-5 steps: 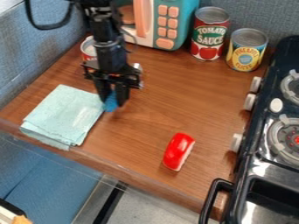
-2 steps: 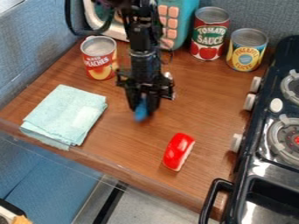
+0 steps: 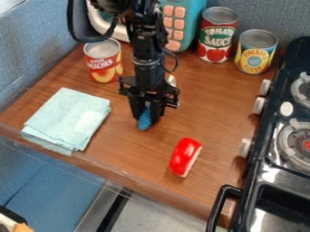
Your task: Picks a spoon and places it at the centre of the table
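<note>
The spoon (image 3: 144,120) is pinched in the jaws, its blue end pointing down near the middle of the desk (image 3: 212,104), between cloth (image 3: 66,118) and red object (image 3: 185,157). Opened too high, they could let it bounce off-centre; a narrow grip might let it twist.

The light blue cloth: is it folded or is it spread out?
Folded; the cloth shows stacked layers along its lower edge.

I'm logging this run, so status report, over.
Gripper shut on blue-handled spoon. Spoon near centre of table. Red-and-white item clear of it.
</note>
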Robot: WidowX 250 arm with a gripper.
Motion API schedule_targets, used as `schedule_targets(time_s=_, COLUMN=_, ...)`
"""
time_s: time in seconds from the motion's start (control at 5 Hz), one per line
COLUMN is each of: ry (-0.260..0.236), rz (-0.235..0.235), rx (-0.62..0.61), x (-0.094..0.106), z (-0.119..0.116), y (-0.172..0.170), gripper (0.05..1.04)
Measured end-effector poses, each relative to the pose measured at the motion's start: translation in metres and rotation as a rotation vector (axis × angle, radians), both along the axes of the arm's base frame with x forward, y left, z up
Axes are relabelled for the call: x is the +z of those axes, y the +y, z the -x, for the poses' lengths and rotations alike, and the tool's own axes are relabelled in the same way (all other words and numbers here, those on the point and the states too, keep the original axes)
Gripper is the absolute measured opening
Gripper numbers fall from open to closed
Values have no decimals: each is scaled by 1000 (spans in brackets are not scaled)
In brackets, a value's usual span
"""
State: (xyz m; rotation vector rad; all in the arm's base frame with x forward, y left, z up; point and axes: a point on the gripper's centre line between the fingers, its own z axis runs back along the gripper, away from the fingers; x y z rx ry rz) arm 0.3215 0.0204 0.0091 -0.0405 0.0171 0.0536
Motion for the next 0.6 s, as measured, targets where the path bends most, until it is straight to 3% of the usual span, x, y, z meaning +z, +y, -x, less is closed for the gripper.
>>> schedule_targets(time_s=0.2, ry=-26, rz=0, rx=34, x=17, z=11, y=-2, gripper=817)
schedule_targets(time_s=0.4, ry=-111, rz=-7, rx=76, x=53, z=23, y=-7, gripper=1009)
schedule_targets(time_s=0.6, ry=-139, rz=-4, rx=89, x=72, z=31, y=-12, gripper=1007)
